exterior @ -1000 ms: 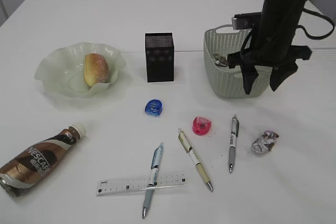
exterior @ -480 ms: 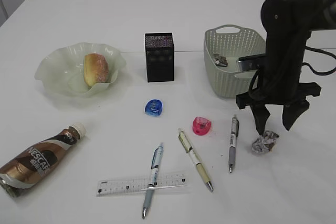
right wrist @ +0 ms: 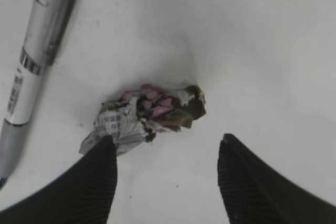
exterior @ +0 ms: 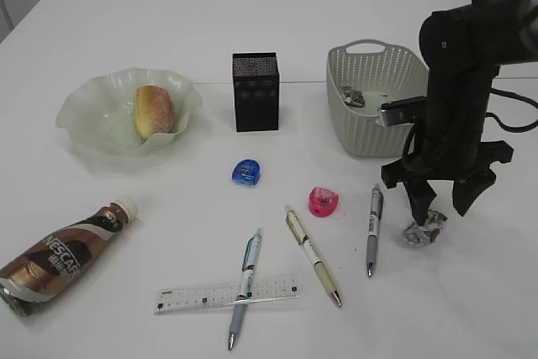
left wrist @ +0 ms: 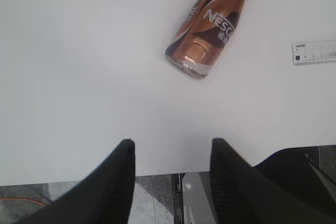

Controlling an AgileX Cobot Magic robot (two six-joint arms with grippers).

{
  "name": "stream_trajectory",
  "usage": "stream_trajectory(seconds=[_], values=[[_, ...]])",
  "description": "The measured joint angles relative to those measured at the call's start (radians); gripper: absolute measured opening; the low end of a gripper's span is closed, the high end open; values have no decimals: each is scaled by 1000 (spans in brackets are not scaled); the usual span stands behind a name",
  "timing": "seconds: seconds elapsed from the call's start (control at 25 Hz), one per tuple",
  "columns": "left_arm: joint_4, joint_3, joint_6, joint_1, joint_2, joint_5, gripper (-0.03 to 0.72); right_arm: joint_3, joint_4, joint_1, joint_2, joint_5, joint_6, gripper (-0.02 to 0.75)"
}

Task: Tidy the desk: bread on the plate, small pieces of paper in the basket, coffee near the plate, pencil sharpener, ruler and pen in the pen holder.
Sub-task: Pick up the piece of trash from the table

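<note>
A crumpled piece of paper (exterior: 423,230) (right wrist: 149,114) lies on the table at the right. My right gripper (exterior: 440,210) (right wrist: 167,140) hangs open just over it; the left fingertip is at the paper's edge and nothing is held. Another paper piece (exterior: 353,97) lies in the basket (exterior: 370,136). The bread (exterior: 154,111) rests on the plate (exterior: 88,115). The coffee bottle (exterior: 63,256) (left wrist: 210,24) lies on its side at the front left. My left gripper (left wrist: 172,142) is open and empty over the table's front edge.
The black pen holder (exterior: 255,92) stands at centre back. A blue sharpener (exterior: 246,172) and a pink sharpener (exterior: 324,201) sit mid-table. Three pens (exterior: 371,229) (exterior: 312,256) (exterior: 244,287) and the ruler (exterior: 227,294) (left wrist: 315,52) lie in front.
My right arm has come away from above the basket, moving toward the front and down to the crumpled paper. Its jaws stayed open. Nothing else moved.
</note>
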Motion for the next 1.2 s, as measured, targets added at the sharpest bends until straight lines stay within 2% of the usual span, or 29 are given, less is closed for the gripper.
stream_trajectory(seconds=[1.2], values=[[13,0,0,0,0,0,343,2,-22,0,57,-101,-4,438]])
